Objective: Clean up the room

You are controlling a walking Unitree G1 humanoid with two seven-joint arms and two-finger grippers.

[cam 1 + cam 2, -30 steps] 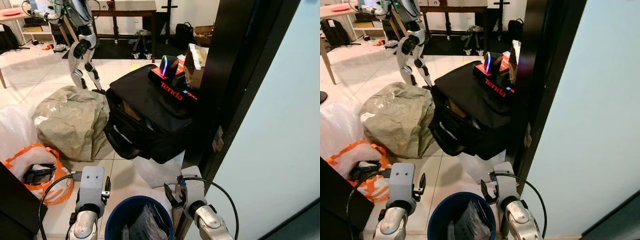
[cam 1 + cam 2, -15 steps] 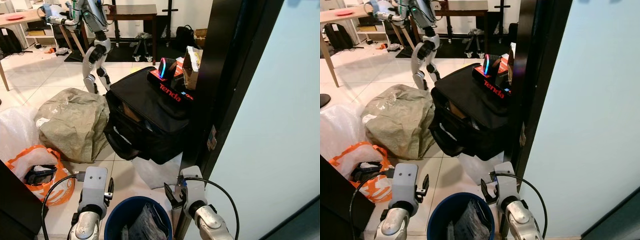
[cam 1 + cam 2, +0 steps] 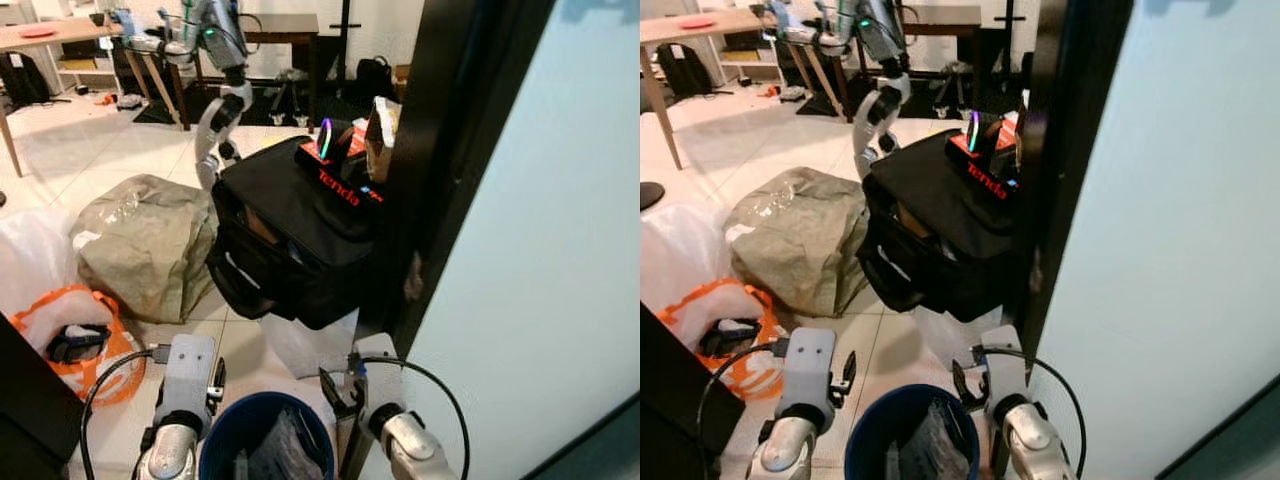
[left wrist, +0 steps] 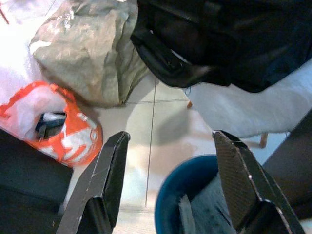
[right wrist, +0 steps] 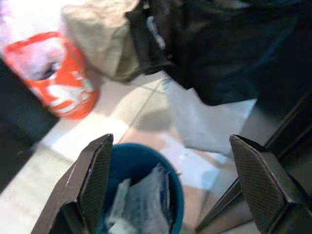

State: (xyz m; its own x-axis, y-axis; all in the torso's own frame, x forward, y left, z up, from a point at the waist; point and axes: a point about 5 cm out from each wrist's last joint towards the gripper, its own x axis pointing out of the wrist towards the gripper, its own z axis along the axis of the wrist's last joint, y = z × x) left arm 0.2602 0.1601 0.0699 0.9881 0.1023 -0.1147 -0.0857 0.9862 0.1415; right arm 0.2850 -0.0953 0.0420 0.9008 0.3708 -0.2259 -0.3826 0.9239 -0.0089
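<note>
Blue bin (image 3: 265, 440) at six o'clock holds crumpled plastic (light, soft; rigid rim grips best). Left end effector (image 4: 168, 183) and right end effector (image 5: 170, 187) both gape wide, empty.

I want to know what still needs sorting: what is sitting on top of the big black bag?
On the black bag lies a red-and-black Tenda box with a dark device with a glowing edge on it; a paper bag stands beside. The bag's inside is mostly hidden.

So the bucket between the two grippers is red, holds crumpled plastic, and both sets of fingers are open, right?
Not red: the bucket is blue, as the right wrist view shows. It does hold crumpled plastic, and the left gripper and right gripper both have their fingers open.
</note>
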